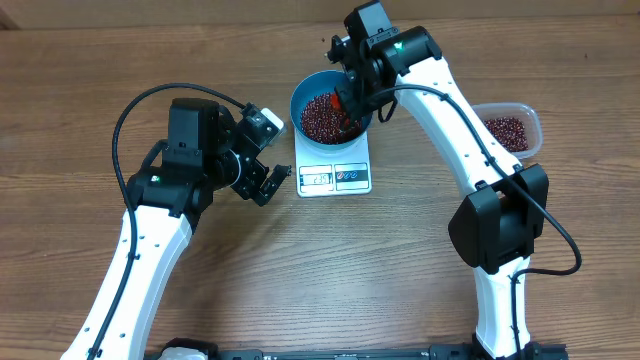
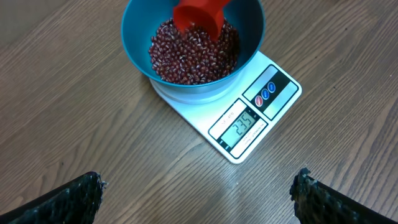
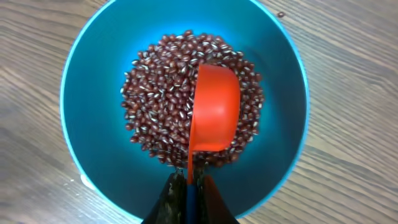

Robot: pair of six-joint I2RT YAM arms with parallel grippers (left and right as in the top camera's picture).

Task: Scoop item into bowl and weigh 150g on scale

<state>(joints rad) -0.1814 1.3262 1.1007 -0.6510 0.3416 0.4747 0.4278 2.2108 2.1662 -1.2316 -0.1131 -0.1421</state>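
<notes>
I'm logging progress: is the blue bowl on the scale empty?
No, the bowl holds a heap of red-brown beans, with the red scoop over them.

We note a wood-grain bench (image 1: 400,250) carrying everything in view. At its right side, in the overhead view, we find a clear rounded-rectangular plastic tub (image 1: 533,118), upright and partly filled. We also find a red scoop (image 3: 214,109), raised off the bench, its rounded back facing the right wrist camera and its thin handle running toward that view's lower edge.
</notes>
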